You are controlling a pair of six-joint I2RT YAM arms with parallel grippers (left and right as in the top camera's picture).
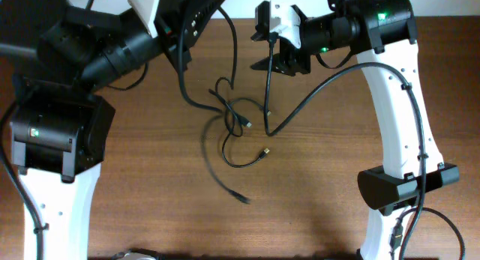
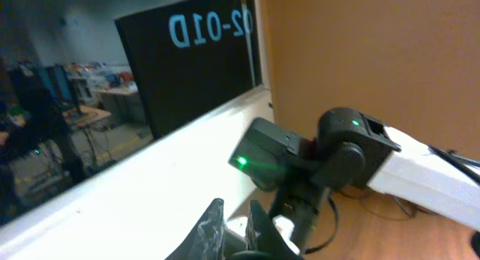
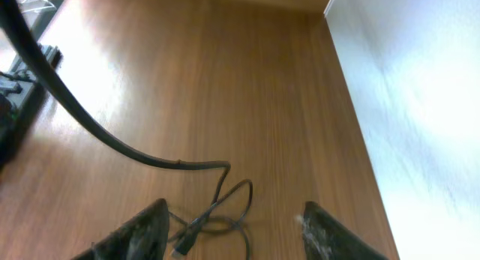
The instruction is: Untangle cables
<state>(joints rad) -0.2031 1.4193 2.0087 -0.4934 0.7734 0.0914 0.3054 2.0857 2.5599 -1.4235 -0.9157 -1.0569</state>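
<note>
The cables (image 1: 232, 114) lie as a loose knot of thin black cords in the middle of the wooden table. Separate plug ends rest at the front (image 1: 241, 198) and centre (image 1: 262, 151). One cord rises from the knot toward my left gripper (image 1: 210, 9) at the back. In the left wrist view, that gripper (image 2: 234, 207) stands slightly open, with no cord visible between its fingers. My right gripper (image 1: 274, 46) hovers at the back centre. In the right wrist view, it (image 3: 234, 209) is open wide above a cable loop (image 3: 244, 196) and a plug (image 3: 184, 245), touching neither.
The left arm's base (image 1: 60, 132) fills the left side and the right arm's base (image 1: 405, 185) the right. A thicker black arm cable (image 1: 330, 80) hangs in a loop between the right arm and its gripper. A white wall (image 3: 420, 103) borders the table's back edge.
</note>
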